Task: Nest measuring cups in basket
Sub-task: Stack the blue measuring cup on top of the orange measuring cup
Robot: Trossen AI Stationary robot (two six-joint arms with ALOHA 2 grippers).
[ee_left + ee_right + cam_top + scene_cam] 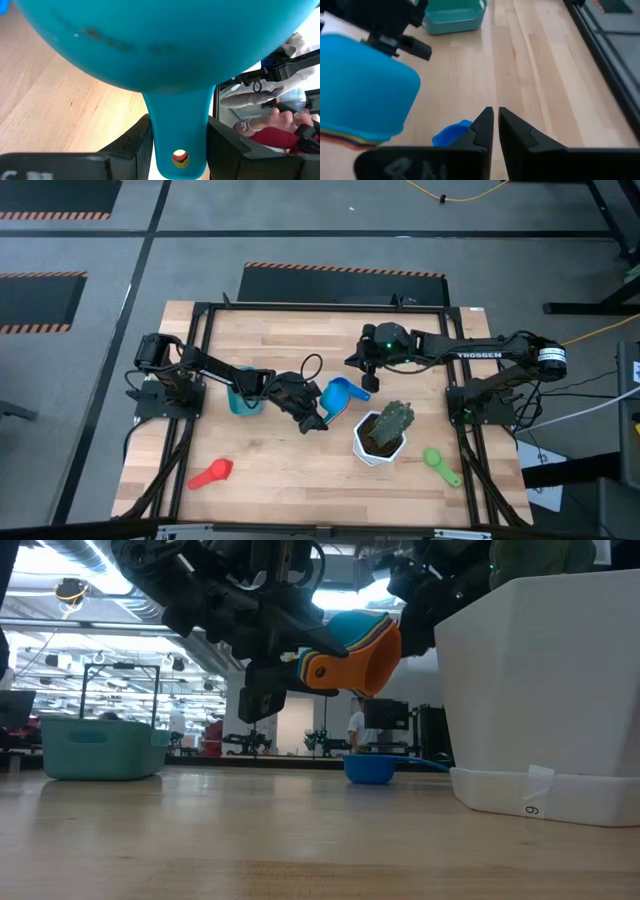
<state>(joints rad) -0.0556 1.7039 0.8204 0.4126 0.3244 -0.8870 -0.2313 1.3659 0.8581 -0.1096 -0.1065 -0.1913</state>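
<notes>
A nested stack of measuring cups [358, 645], teal outermost with orange and yellow rims showing, hangs in the air in my left gripper [180, 145] near the table's middle [338, 396]. The teal basket [243, 402] [100, 748] stands on the table just left of that gripper. A small blue cup [370, 770] [451, 136] rests on the table below the stack. My right gripper [368, 375] [495, 117] hovers shut beyond the stack, touching nothing. A red cup [212, 473] and a green cup [440, 464] lie near the front edge. My left gripper pinches the teal cup's handle [180, 120] between its two fingers, one on each side edge, close to the end with the hanging hole. The fingers lie along the handle, coming from the table's left. The stack is lifted clear of the table and tipped on its side.
A white hexagonal pot with a green plant [382, 432] [545, 690] stands right of the stack, close to it. Bare wood lies between the basket and the front edge. A person's hand and red sleeve [280, 130] show beyond the table.
</notes>
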